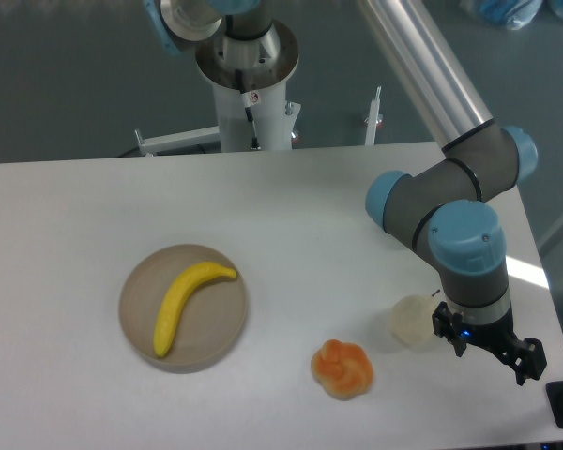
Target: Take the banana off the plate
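Observation:
The bright yellow banana (186,302) lies diagonally on the round beige-tan plate (218,323) at the table's left-centre. Its stem end points up and to the right. My gripper (489,349) hangs far to the right near the table's front right corner, well away from the plate. It points down with its dark fingers spread and nothing between them. It stands right beside the pale pear (413,321).
A lumpy orange bread roll lies on the table between the plate and the gripper. The arm's base column (251,89) stands behind the table's back edge. The table's right edge is close to the gripper.

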`<action>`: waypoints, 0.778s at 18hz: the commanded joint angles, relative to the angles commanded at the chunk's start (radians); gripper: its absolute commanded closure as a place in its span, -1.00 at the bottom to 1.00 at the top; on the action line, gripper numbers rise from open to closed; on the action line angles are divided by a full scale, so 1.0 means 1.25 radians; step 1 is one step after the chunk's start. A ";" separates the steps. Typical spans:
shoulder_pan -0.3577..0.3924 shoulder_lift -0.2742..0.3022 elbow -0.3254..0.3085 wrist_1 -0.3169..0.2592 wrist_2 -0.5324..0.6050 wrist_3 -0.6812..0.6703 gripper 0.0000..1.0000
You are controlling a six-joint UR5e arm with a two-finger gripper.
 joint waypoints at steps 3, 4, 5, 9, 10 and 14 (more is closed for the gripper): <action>0.000 0.006 -0.006 0.000 -0.001 -0.004 -1.00; 0.000 0.009 -0.010 -0.001 -0.002 -0.004 -1.00; 0.000 0.010 -0.012 0.000 -0.002 -0.004 -1.00; -0.017 0.015 -0.012 -0.001 -0.001 -0.035 -1.00; -0.022 0.020 -0.013 -0.002 0.000 -0.048 -1.00; -0.059 0.053 -0.051 -0.005 0.007 -0.142 -1.00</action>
